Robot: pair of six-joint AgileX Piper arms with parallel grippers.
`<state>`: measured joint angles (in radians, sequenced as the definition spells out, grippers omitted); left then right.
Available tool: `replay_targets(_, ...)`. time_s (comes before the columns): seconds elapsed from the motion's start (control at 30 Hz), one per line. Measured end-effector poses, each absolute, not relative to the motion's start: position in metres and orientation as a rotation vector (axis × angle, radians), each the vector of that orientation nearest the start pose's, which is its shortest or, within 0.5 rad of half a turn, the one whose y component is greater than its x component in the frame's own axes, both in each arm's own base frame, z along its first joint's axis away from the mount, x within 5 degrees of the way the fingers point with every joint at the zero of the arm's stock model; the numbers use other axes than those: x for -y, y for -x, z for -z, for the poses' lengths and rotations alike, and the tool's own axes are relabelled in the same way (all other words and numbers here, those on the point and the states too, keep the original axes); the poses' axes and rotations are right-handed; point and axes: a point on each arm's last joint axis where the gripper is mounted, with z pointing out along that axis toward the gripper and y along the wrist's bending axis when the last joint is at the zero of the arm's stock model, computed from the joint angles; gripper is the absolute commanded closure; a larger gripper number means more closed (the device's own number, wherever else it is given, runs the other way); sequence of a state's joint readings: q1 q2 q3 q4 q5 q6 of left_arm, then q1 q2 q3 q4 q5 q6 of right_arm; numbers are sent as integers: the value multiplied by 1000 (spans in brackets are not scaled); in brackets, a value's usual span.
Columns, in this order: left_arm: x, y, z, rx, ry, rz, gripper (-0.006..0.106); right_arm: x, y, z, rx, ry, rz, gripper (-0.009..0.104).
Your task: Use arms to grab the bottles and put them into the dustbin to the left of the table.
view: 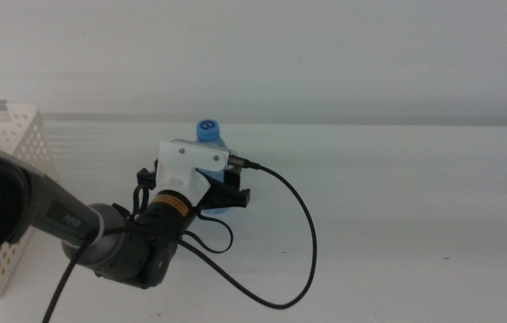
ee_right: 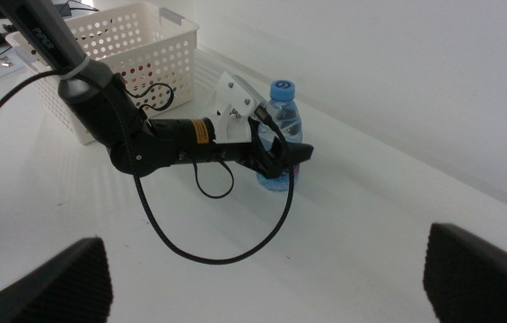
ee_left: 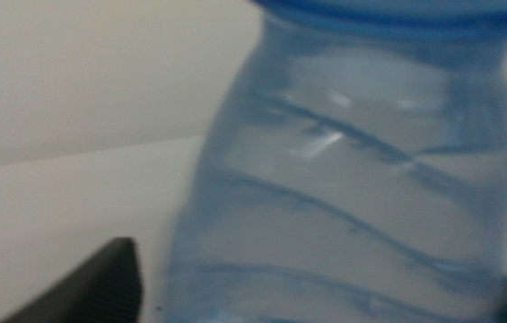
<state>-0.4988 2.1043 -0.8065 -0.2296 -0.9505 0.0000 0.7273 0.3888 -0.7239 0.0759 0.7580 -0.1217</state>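
Observation:
A small clear water bottle with a blue cap (view: 208, 132) stands upright on the white table (view: 397, 224). My left gripper (view: 226, 193) reaches in from the left with its jaws on either side of the bottle's lower body. The left wrist view shows the bottle (ee_left: 343, 179) filling the picture, with a thin gap beside one jaw. The right wrist view shows the bottle (ee_right: 282, 112) and the left gripper (ee_right: 284, 160) from afar. My right gripper (ee_right: 266, 238) is open and empty, well back from the bottle. The yellow bottle and the red can are out of view.
The white perforated dustbin (view: 11, 152) stands at the table's left edge, behind the left arm; it also shows in the right wrist view (ee_right: 136, 40). A black cable (view: 307, 242) loops over the table to the right of the left gripper.

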Motion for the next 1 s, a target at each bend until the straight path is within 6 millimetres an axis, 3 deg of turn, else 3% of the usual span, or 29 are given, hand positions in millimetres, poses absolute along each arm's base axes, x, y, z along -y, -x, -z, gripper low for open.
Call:
replay_targets(0.2, 164, -334, -96, -1833, -180, 268, 103, -43, -41, -359, -1770, 780, -495, 2)
replay_targets(0.3, 158, -324, -96, -1832, -178, 259, 102, -43, -41, -359, -1770, 780, -495, 2)
replay_targets(0.43, 135, -295, -111, -1871, -139, 192, 102, -43, -41, -359, -1770, 780, -495, 2)
replay_targets(0.83, 89, -223, -210, -2030, -165, 39, 102, -43, -41, -359, -1770, 780, -495, 2)
replay_targets(1.0, 74, -216, -234, -2099, -160, -3, 102, -43, -41, -359, -1770, 780, -495, 2)
